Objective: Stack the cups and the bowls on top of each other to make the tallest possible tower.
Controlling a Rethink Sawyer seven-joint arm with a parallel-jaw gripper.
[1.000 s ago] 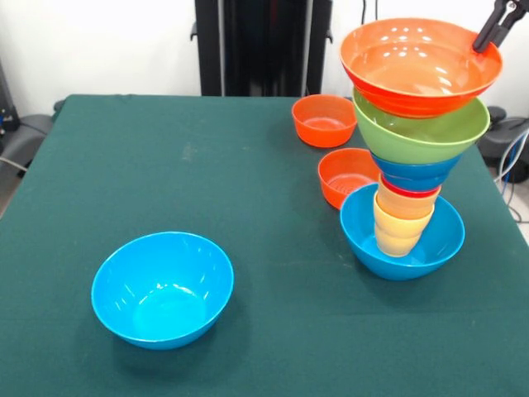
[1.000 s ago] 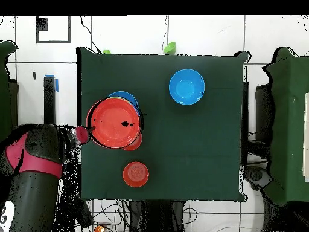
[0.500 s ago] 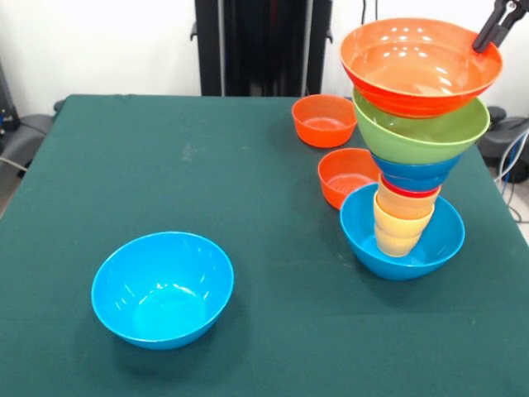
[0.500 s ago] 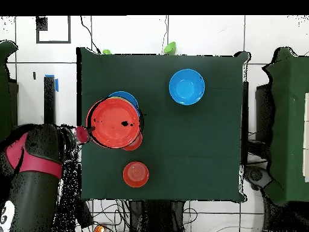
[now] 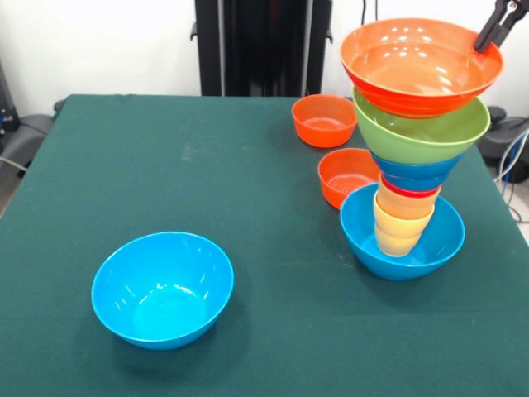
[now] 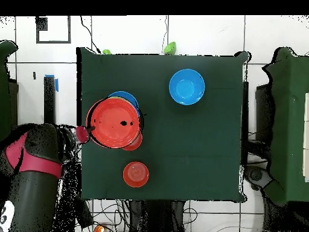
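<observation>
Claw (image 5: 493,29) at rim of top orange bowl (image 5: 417,62); grip closed. No shift vs 1 s ago. Tower (image 5: 409,157) unchanged, loose blue bowl (image 5: 162,288) left on bench (image 5: 207,165).

The gripper (image 5: 496,25) is cut off by the top right corner in the front view, but its fingers are closed on the top bowl's rim. From overhead, the big orange bowl (image 6: 115,122) hides most of the tower beneath and part of a small orange bowl (image 6: 135,143).
</observation>
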